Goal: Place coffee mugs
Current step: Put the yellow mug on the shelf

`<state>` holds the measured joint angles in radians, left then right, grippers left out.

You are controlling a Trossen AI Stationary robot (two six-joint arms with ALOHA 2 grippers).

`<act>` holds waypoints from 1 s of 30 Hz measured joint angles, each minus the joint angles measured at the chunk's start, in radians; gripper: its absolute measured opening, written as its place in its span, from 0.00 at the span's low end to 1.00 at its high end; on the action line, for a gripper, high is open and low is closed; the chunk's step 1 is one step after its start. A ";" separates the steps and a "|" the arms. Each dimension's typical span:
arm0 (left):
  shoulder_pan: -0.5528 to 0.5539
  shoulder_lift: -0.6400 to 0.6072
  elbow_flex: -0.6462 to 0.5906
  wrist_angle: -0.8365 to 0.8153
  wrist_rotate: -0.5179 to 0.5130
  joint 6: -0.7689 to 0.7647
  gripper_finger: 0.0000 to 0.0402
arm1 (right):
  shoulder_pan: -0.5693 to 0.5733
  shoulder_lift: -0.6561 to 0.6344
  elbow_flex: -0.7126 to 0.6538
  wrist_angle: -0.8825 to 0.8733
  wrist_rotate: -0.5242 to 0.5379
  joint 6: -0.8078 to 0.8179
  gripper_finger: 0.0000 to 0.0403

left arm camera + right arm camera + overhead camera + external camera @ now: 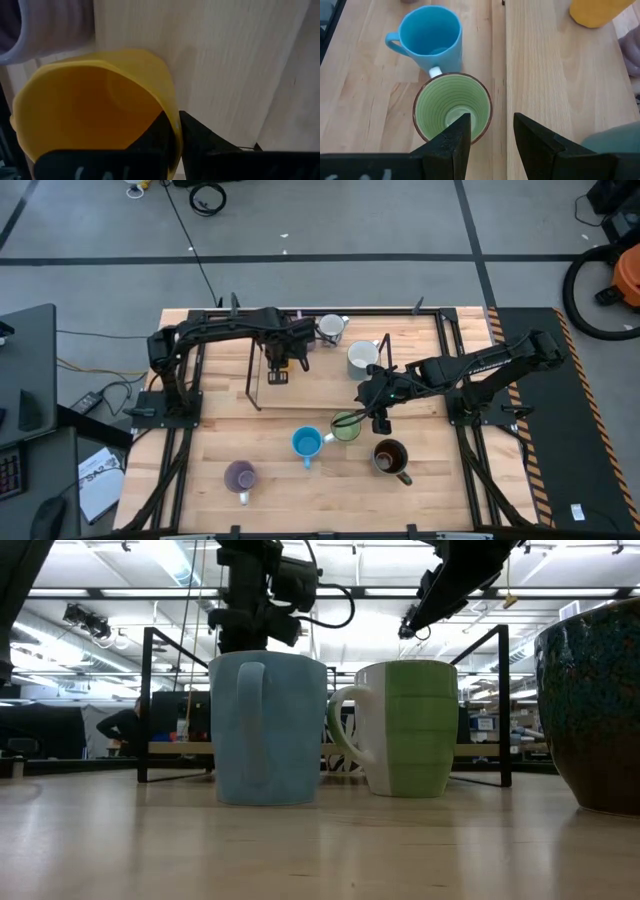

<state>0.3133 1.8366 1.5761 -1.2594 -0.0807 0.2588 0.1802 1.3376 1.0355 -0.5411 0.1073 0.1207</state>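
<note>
My left gripper [280, 366] is at the black wire rack [252, 380], shut on the orange mug [95, 105]. A lavender mug [40, 25] stands close beside the orange one. My right gripper [492, 134] hangs open just above the green mug [452, 107]. One finger is over the mug's inside and the other is outside its rim. The green mug [400, 725] stands upright on its base, handle toward the blue mug [268, 725]. The blue mug [307, 443], dark brown mug [390, 457] and a purple mug [240, 477] stand nearer the table's near edge. My left gripper holds the orange mug by its rim [172, 131]. One finger is inside the mug and the other is outside, so the wall is pinched between them. The fingers come from above. I cannot tell whether the mug's base is on the table.
A patterned white mug [331, 328] and a pale mug [362, 358] stand near the table's far edge, on the rack's wooden shelf. Bare wood lies between the rack and the blue mug. Black frame rails run along the table's edges [455, 380].
</note>
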 joint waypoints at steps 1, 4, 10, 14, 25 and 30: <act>0.003 0.000 0.000 0.000 0.001 0.003 0.07 | 0.000 0.000 0.000 0.000 -0.001 0.000 0.38; 0.005 0.000 0.000 0.002 -0.005 0.011 0.07 | 0.000 0.000 0.000 0.002 -0.003 0.000 0.38; 0.004 0.000 0.000 0.005 -0.004 0.015 0.07 | 0.000 0.000 0.000 0.002 -0.004 0.000 0.38; 0.005 0.000 0.000 0.008 -0.004 0.014 0.07 | 0.000 0.000 0.000 0.002 -0.004 0.003 0.38; 0.004 0.000 0.000 0.008 -0.008 0.003 0.07 | 0.000 0.000 0.000 0.001 -0.004 0.003 0.38; 0.005 0.000 0.000 0.013 -0.011 -0.023 0.08 | 0.000 0.000 0.000 0.001 -0.005 0.003 0.38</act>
<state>0.3180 1.8366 1.5761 -1.2469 -0.0919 0.2355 0.1802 1.3376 1.0355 -0.5397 0.1025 0.1242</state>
